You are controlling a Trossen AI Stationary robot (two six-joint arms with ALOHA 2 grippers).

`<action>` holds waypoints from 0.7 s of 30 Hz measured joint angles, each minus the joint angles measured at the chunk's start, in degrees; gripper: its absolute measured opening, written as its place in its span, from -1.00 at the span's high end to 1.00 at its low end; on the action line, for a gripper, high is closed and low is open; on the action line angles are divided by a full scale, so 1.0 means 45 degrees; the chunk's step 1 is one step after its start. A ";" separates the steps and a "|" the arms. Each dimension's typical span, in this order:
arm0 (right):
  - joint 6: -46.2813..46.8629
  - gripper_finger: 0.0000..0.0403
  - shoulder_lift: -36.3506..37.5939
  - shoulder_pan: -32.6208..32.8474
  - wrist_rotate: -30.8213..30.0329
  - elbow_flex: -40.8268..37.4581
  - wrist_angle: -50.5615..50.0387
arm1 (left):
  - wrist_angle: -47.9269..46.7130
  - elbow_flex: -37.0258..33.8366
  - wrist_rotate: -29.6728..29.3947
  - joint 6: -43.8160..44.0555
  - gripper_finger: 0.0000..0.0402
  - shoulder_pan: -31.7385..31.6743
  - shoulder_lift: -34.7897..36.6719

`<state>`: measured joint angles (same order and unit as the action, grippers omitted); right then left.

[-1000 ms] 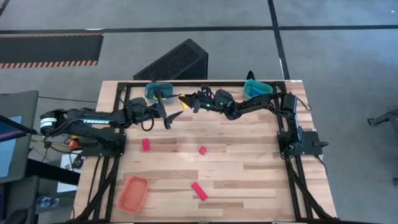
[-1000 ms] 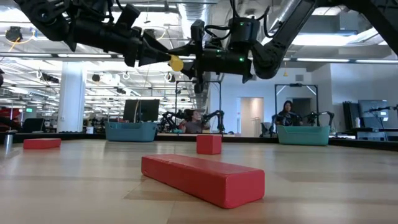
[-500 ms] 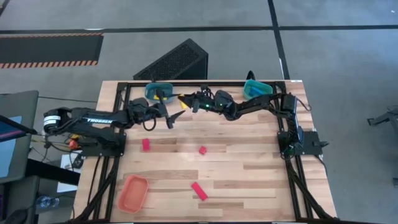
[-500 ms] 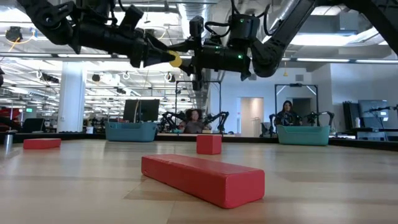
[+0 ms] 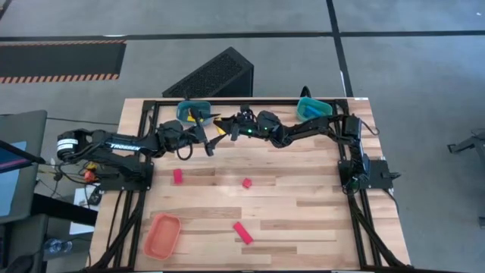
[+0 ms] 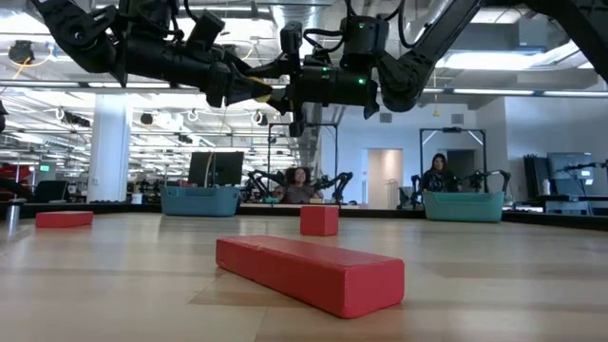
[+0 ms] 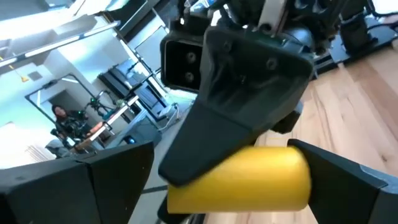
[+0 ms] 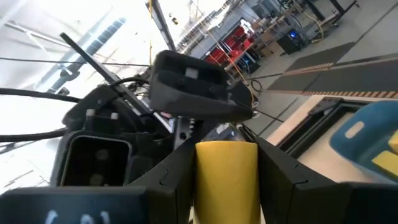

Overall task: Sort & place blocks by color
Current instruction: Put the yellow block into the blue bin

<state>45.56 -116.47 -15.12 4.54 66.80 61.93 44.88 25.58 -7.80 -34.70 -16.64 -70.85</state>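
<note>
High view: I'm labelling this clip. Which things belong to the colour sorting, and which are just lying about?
Job: yellow block in right gripper, left gripper alongside, midair; three red blocks; orange tray; two teal trays.
Lying about: black box behind the table.

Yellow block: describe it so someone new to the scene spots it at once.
Look above the far edge of the wooden table, between the two teal trays, where both arms meet in mid-air. The yellow block sits between the right gripper and left gripper. It is the only yellow piece and the only block off the table.
</note>
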 joint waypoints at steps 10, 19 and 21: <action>-0.0015 0.23 -0.0008 -0.0008 0.0029 -0.0003 0.0071 | -0.0174 -0.0005 -0.0028 -0.0236 -0.27 -0.0005 0.0000; -0.1178 -0.09 0.0305 -0.0633 0.1072 -0.0292 -0.0425 | -0.0156 0.0052 -0.2688 0.0703 -0.27 -0.0418 0.0000; -0.1216 -0.14 0.0672 -0.0896 0.0846 -0.0516 -0.1118 | -0.0550 0.0166 -0.3388 0.1349 -0.27 -0.1000 0.0005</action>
<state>40.09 -113.45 -19.16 8.34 64.47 56.90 42.41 26.33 -23.05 -28.63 -21.14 -70.83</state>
